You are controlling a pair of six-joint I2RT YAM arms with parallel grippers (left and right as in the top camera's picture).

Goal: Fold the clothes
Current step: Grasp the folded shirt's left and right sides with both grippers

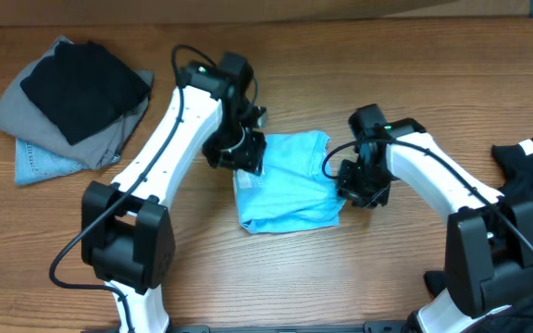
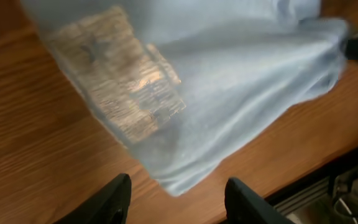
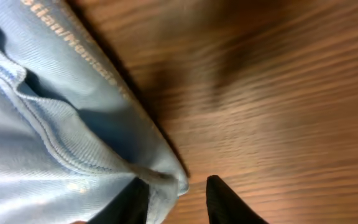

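The clothes, a light blue T-shirt (image 1: 285, 180), lie folded into a small bundle at the table's middle. My left gripper (image 1: 239, 155) hovers over the bundle's left edge. In the left wrist view the shirt (image 2: 229, 81) shows a faded print through the cloth, and its corner hangs just ahead of the left gripper (image 2: 179, 202), which is open with nothing between the fingers. My right gripper (image 1: 354, 188) sits at the bundle's right edge. In the right wrist view the shirt (image 3: 42, 124) has a hem corner draped against one finger of the right gripper (image 3: 178, 202), whose jaws stand apart.
A pile of grey, black and denim-blue garments (image 1: 72, 102) lies at the back left. A black garment with a white label (image 1: 526, 171) lies at the right edge. The table's front edge (image 2: 328, 180) shows in the left wrist view.
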